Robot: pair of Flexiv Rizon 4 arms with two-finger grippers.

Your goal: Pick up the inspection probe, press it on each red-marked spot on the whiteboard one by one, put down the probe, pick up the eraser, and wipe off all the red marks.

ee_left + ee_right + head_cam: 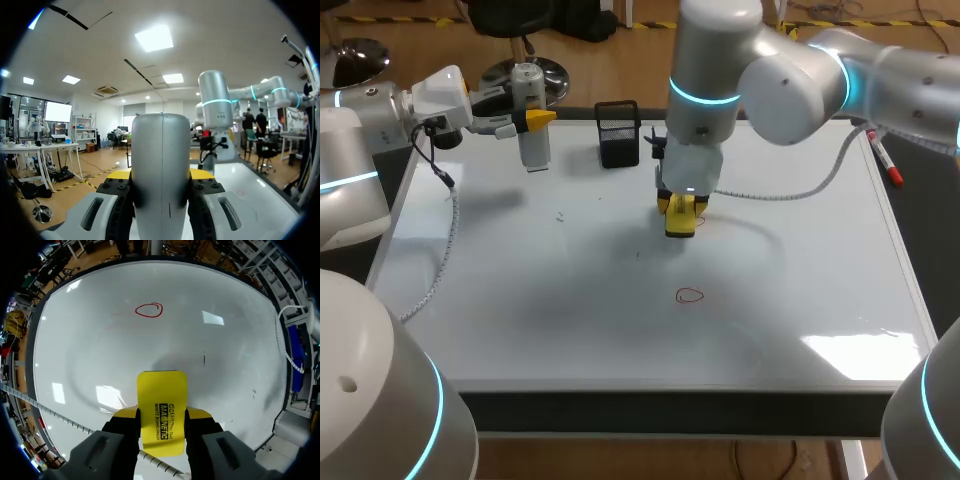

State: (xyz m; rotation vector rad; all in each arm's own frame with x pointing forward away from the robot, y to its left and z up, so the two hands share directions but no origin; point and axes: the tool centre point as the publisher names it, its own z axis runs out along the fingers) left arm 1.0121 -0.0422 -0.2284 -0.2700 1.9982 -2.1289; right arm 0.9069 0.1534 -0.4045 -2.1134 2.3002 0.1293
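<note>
The right end effector (162, 415) is clamped on the eraser (161, 390), one yellow-tipped finger against each long side, so the block sits squarely between them and juts out ahead of the tips. In the head view it is down at the whiteboard (570, 300), a little behind the middle of the board, though whether its face actually touches the surface cannot be told. The eraser is a flat, bright yellow rectangle with rounded corners and black print near the gripped end. One red mark (690, 295), a small hand-drawn loop, lies on the board well ahead of the eraser, apart from it. The left end effector (161, 176) grips the inspection probe (530, 115), a pale grey cylinder with a rounded top that stands upright between the fingers over the back left corner of the board; its lower end is well clear of the surface. A black mesh pen holder (618, 133) stands at the back edge between the two arms, and a red marker (887, 165) lies along the board's right rim on the counter (670, 412).
</note>
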